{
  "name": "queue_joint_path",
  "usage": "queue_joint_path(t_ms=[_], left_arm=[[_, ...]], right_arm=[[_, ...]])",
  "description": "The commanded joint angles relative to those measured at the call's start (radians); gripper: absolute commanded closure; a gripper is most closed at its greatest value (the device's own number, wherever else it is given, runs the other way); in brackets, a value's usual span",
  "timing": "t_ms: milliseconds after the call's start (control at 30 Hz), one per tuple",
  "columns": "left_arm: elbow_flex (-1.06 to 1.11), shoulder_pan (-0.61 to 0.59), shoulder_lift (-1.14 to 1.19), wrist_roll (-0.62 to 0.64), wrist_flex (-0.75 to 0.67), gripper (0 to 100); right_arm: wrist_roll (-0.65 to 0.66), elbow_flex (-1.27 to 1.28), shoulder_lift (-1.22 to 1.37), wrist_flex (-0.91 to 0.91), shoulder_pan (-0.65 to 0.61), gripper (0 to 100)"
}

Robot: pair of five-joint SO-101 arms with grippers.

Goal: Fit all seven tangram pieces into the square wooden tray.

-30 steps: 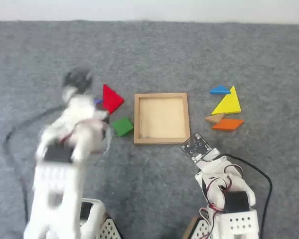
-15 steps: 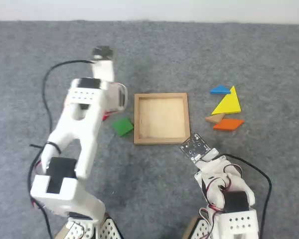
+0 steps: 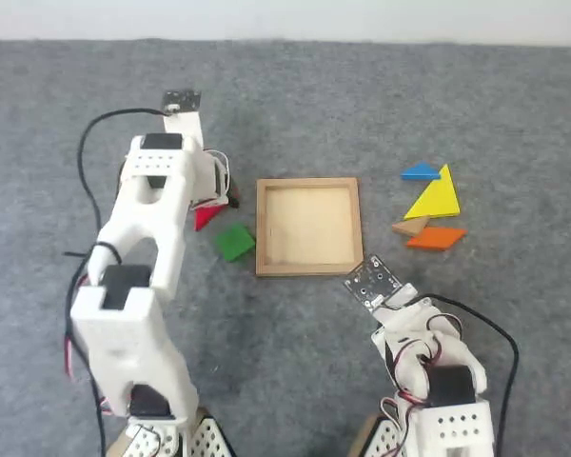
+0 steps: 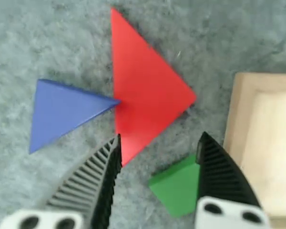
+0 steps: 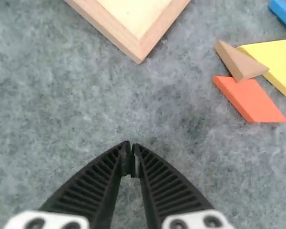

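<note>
1. Grey carpet covers the whole table, and a pale wall strip runs along its far edge.
2. The wooden tray sits mid-table. On my left arm's side of it lie the red triangle, the dark blue triangle and the green square. The light blue triangle, yellow triangle, brown triangle and orange parallelogram cluster on the other side.
3. From high, my left arm covers most of the red triangle. The left wrist view lays it out whole, with the dark blue triangle's tip touching its edge and the green square just beside the tray's wall.
4. My left gripper hangs with its fingers spread apart, one by the red triangle's corner and one by the green square.
5. In the right wrist view, my right gripper has its fingers pressed together over carpet, near a tray corner.
</note>
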Motion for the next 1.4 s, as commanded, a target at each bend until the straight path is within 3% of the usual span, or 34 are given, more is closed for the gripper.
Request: queue_joint_path(t_ms=[0,433,567,933,1367], left_arm=[[-0.173,-0.009,0.084,0.003,0.080,75],[-0.630,-0.014,0.358,-0.026,0.247,74],[-0.670,-0.014,0.391,-0.005,0.256,70],[-0.763,-0.015,0.471,0.089,0.301,70],[-0.762,-0.031,0.473,0.095,0.328,70]], right_arm=[[0.011,-0.006,0.010,-0.019,-0.007,99.0],[0.011,-0.006,0.010,-0.019,-0.007,99.0],[0.011,-0.006,0.010,-0.019,-0.007,99.0],[0.011,-0.006,0.010,-0.019,-0.008,99.0],[0.009,-0.006,0.010,-0.019,-0.008,99.0]])
